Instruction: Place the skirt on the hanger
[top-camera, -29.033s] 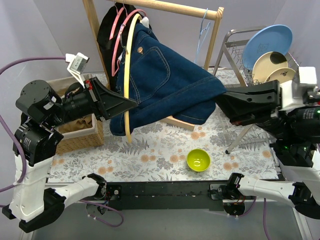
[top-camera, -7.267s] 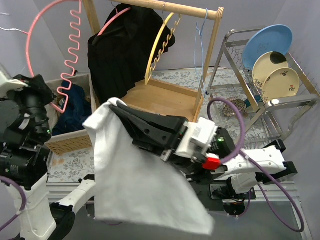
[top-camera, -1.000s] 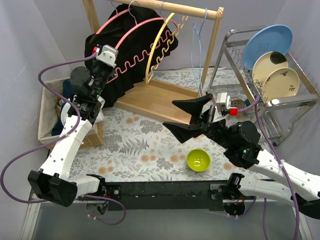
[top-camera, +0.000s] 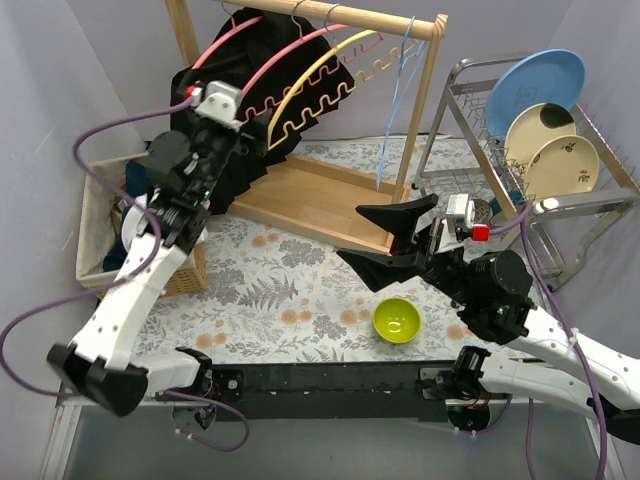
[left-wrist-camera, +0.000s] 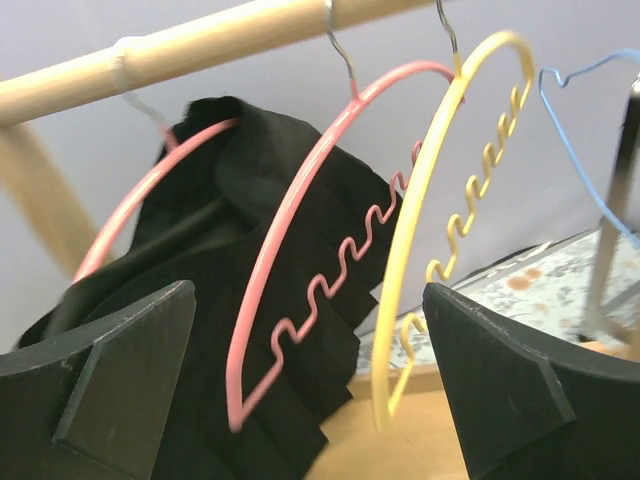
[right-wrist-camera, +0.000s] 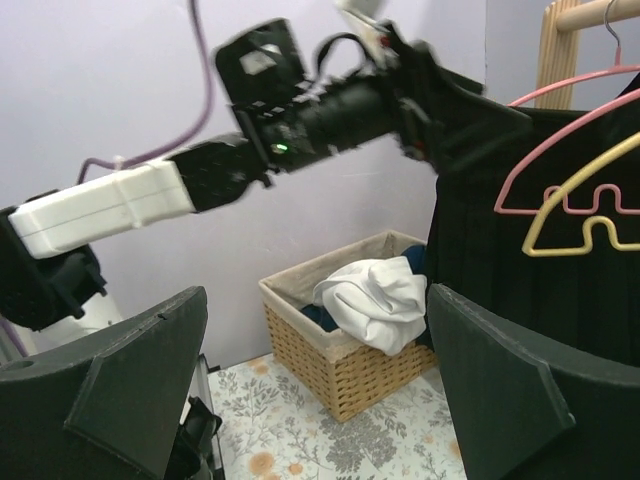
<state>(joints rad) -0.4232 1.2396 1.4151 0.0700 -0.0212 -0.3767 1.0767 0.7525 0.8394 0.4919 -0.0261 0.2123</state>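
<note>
While the black skirt (left-wrist-camera: 215, 270) is hanging ahead on its pink hanger (left-wrist-camera: 150, 187), the left gripper (left-wrist-camera: 308, 330) and right gripper (top-camera: 350, 235) are standing wide open.

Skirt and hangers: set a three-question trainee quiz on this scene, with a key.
1. True or false: the left claw and the right claw are both open and empty.
2. The black skirt hangs on: A) a pink hanger B) the blue hanger C) the dish rack.
3. What colour is the bowl on the table?
Key: 1 true; 2 A; 3 green.
</note>
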